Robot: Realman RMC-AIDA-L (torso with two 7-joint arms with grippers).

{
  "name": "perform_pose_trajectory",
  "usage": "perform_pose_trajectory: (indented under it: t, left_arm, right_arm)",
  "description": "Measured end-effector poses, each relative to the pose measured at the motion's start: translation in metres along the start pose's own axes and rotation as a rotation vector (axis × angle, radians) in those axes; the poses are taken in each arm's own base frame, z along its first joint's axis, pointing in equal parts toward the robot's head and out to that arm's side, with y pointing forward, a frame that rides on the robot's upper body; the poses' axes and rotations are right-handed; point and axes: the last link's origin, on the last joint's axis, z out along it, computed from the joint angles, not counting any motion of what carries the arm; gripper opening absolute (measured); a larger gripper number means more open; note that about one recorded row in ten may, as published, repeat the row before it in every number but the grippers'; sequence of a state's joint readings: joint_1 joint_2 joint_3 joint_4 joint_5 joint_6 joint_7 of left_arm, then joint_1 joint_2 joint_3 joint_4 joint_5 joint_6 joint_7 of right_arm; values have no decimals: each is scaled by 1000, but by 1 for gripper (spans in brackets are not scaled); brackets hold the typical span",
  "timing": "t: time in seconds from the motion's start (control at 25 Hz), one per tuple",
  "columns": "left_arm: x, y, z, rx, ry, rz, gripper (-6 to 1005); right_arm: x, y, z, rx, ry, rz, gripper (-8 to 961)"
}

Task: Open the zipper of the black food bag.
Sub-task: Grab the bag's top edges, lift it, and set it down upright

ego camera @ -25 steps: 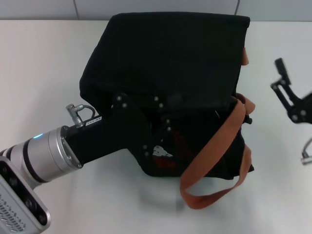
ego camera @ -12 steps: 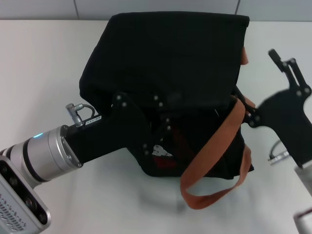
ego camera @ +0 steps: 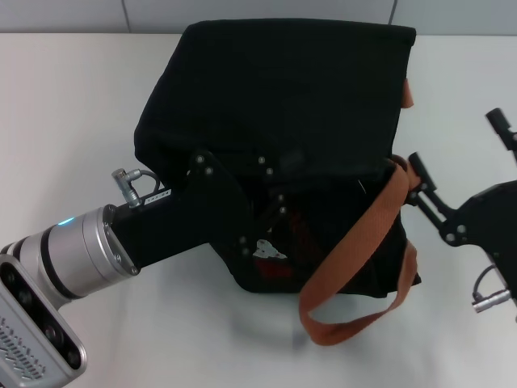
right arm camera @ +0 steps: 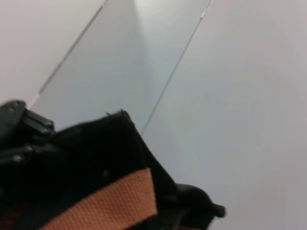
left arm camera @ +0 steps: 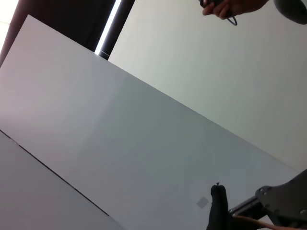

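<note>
The black food bag stands mid-table, with its bear print on the front face and one orange-brown handle looping down its right side. My left gripper is pressed against the bag's front upper edge, black on black. My right gripper is open at the bag's right side, one fingertip touching or almost touching the handle's top. The zipper cannot be made out against the dark fabric. The right wrist view shows the bag's corner and the handle up close.
The bag rests on a white table with bare surface on both sides and in front. A grey wall runs behind the table's far edge. The left wrist view shows mostly pale wall panels.
My right gripper has come in from the table's right edge toward the bag and now sits by the handle. The left arm and the bag have barely moved.
</note>
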State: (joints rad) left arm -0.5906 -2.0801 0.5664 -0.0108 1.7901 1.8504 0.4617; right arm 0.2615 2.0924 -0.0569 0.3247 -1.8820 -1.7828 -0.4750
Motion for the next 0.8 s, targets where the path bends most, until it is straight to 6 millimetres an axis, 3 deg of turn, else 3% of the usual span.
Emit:
perform_pose_trajectory:
  t: [0.44, 0.8]
  left_arm:
    - [0, 0, 0, 1, 3, 1, 93]
    - [1, 0, 0, -3, 6, 0, 92]
  right_arm:
    - [11, 10, 21, -99, 33, 53, 827]
    - [11, 22, 18, -168, 44, 77, 827]
